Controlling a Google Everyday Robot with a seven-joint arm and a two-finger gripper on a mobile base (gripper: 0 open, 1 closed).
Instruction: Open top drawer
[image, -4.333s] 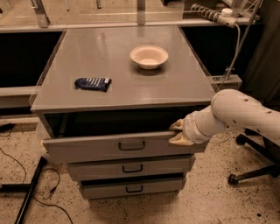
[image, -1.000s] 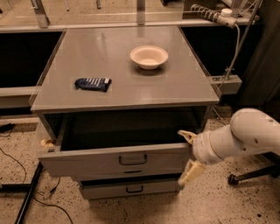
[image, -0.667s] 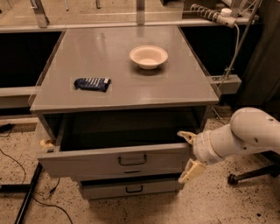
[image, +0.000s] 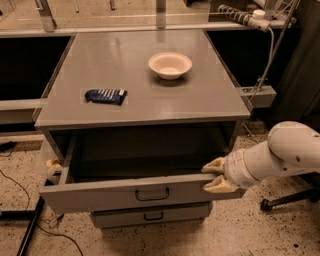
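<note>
My claw (image: 216, 176) sits at the right end of the top drawer (image: 100, 195), which stands pulled well out from under the grey cabinet top (image: 125, 55). My two pale fingers are parted only by the front panel, one behind its upper edge and one before its face, so I am grasping it. The black bar handle (image: 152, 193) is untouched. A dark packet (image: 105, 96) bears pale markings I cannot read, and a bowl (image: 170, 65) carries no writing.
</note>
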